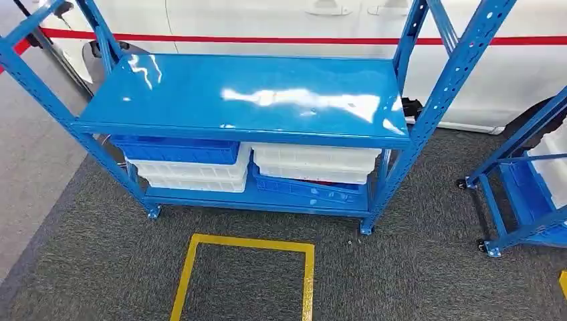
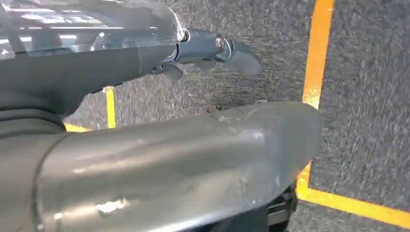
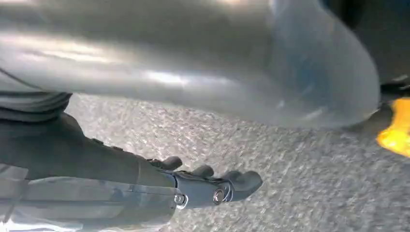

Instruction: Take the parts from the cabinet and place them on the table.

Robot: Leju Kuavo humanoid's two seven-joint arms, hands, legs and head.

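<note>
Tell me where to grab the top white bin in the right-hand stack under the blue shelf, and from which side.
Take the top white bin by its long front rim, coming in from the front, the side facing the robot. The blue shelf sits close above it, so a grasp from above looks blocked, and the rack posts flank the ends. It probably has to be slid forward first. Neither robot hand holds anything.

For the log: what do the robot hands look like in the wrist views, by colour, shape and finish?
Left robot hand: a dark grey, blue-tinged digit with round silver pivot screws, ending in a flat rounded tip, coming out of a glossy translucent cover. Right robot hand: the same dark grey build, with a silver screw and rounded fingertips. No cables or markings are visible on either.
</note>
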